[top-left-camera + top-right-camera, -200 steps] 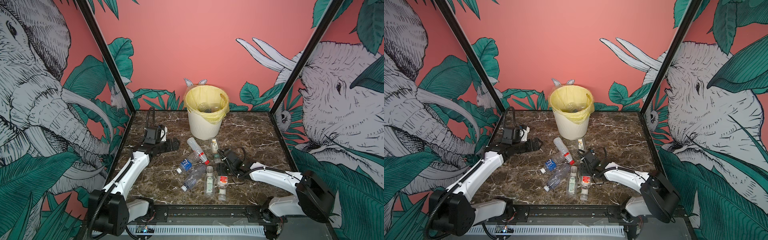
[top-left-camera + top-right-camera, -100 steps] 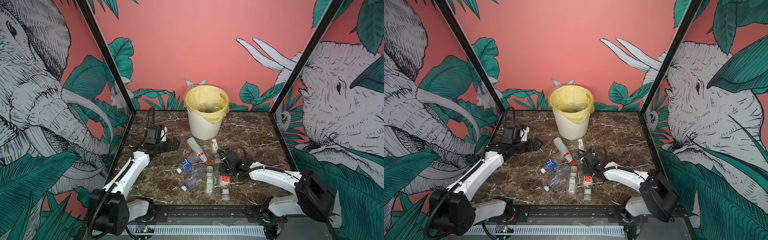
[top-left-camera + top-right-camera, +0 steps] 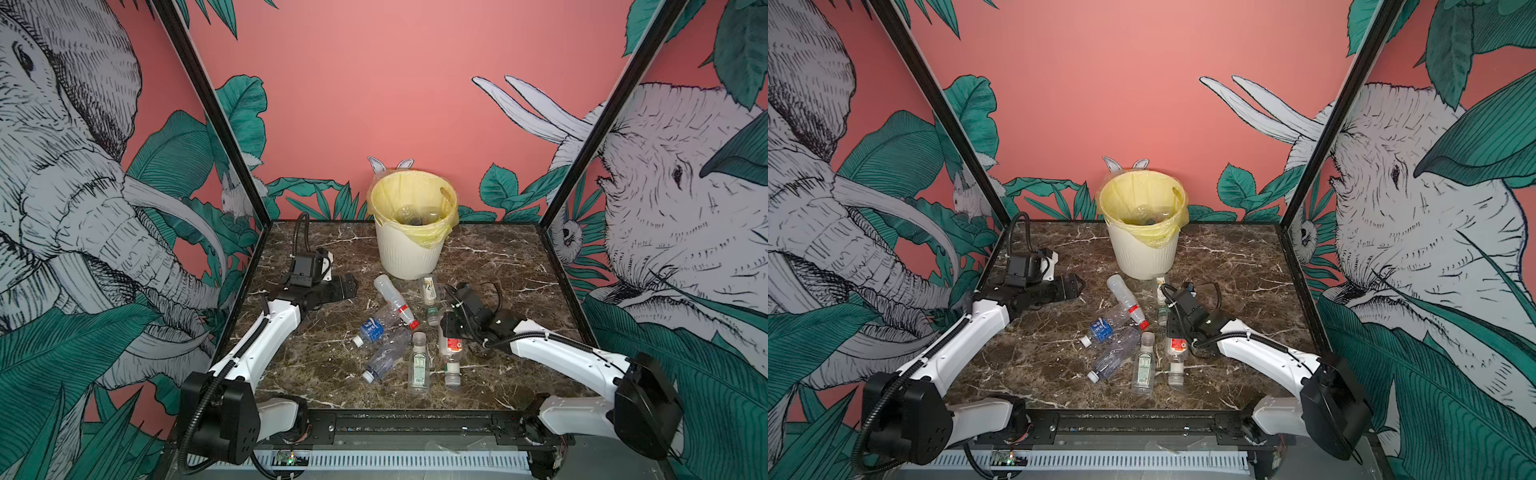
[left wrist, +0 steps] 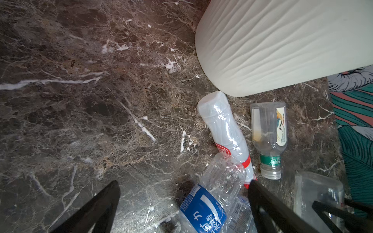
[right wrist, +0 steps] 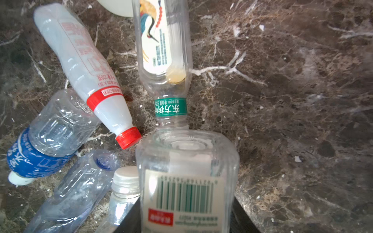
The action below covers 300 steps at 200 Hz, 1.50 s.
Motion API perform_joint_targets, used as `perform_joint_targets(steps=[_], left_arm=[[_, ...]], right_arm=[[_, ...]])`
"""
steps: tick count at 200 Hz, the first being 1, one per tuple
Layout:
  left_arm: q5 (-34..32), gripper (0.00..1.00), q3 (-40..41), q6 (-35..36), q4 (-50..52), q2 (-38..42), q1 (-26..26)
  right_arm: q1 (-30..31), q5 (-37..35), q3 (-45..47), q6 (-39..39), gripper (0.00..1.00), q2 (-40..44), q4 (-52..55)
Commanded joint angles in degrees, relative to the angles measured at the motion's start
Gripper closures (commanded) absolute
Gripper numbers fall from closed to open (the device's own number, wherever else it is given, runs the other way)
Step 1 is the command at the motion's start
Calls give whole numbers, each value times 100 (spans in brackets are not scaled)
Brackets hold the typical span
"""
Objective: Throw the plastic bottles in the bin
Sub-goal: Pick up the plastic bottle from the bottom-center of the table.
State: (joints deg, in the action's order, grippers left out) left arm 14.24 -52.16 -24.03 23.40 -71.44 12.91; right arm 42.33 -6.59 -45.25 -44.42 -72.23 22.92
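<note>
**Item 1:** red-label bottle [image 5: 187, 181]. Lying on its side in front of the bin [image 3: 409, 257], base pointing at the bin, farther from it than the crane-label bottle [image 3: 428, 291]. Being clamped across the body by the right gripper [image 5: 187, 211], with fingers [image 5: 243, 219], apart a second ago, now pressing both flat sides. Now moving with the gripper; seemingly starting to lift off the marble table [image 3: 498, 266].

**Bearing on the task:** grasp looking finished, leaving the carry up over the bin's tall rim and the drop.

**Items 2 to 6:** crane-label bottle, red-capped bottle [image 3: 392, 299], blue-label bottle [image 3: 374, 328], crushed clear bottle [image 3: 384, 357], green-label bottle [image 3: 419, 365]. Lying loose in front of the bin, awaiting later trips.

**Item 7:** binned bottles [image 3: 409, 216]. Already sitting inside the bin; number unclear.

**Item 8:** left gripper [image 3: 348, 286]. Hovering in front of the bin toward the robot's left, spread wide, holding nothing.
</note>
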Motion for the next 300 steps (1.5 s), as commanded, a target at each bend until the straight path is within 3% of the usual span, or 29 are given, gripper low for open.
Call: perform_joint_targets(steps=[1,145,300], left_arm=[[-69,1,-118,-107,-133,31,-42],[-155,1,95,-162,-103,302,-78],[-194,1,162,-125,-46,451,-121]], right_arm=[[-196,286,132,-95,53,219,-261],[-646,1040,262,-269,54,470,-1542],[-919,1184,-68,-366,54,746,-2336]])
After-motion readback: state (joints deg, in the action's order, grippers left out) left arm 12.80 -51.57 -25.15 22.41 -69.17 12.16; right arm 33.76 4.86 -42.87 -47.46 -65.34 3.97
